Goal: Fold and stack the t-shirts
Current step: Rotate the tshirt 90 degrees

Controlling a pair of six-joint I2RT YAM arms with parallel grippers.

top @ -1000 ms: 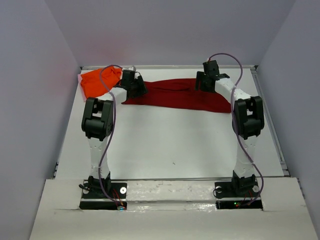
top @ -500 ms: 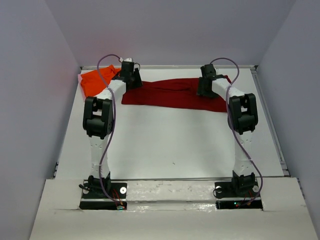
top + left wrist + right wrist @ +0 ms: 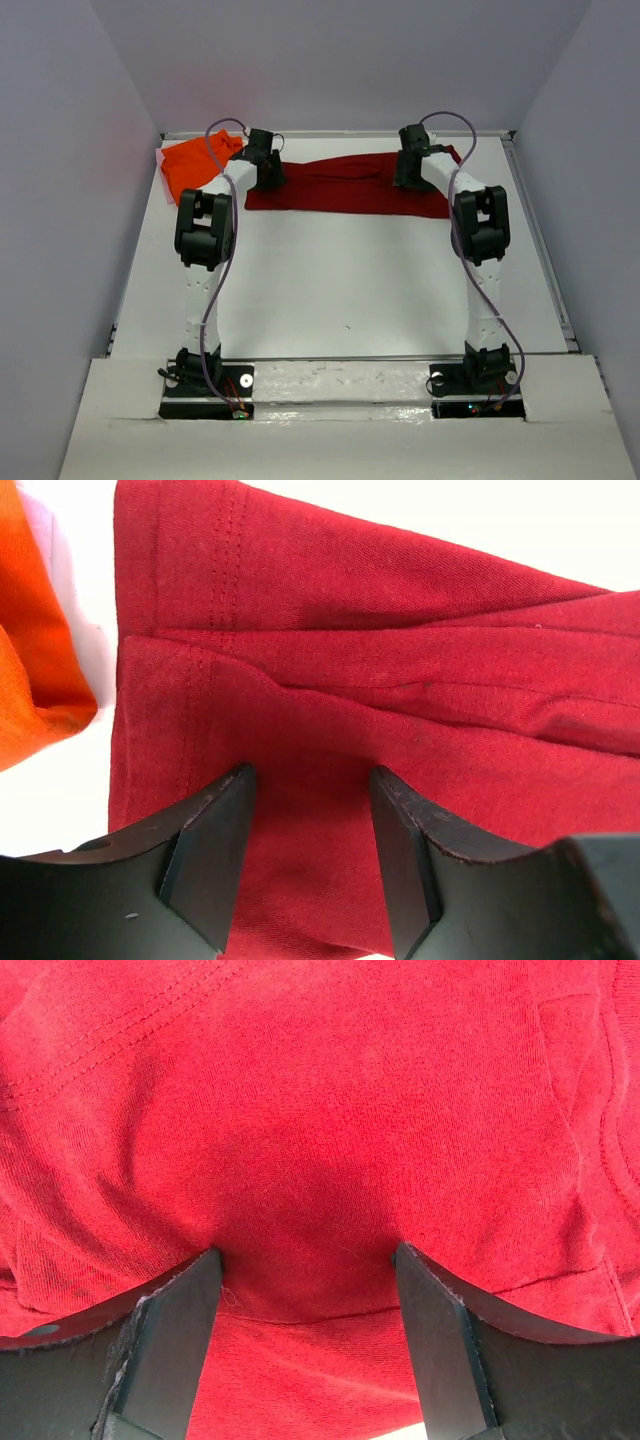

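Strip of red shirt [image 3: 345, 185] runs left-right along the far side — left gripper [image 3: 310, 780] and right gripper [image 3: 305, 1255], both spread open, sit near its ends; orange shirt [image 3: 185, 165] bunched far-left.

White table [image 3: 340, 290], three shirts at its far end, a pink one under the orange.
Stretched flat in a long folded band across the far middle: crimson t-shirt [image 3: 345, 188], stitched hems and overlapping layers showing. Bunched in the far left corner: orange t-shirt [image 3: 185, 165], just beside the crimson band's left end, a sliver of bare white between.
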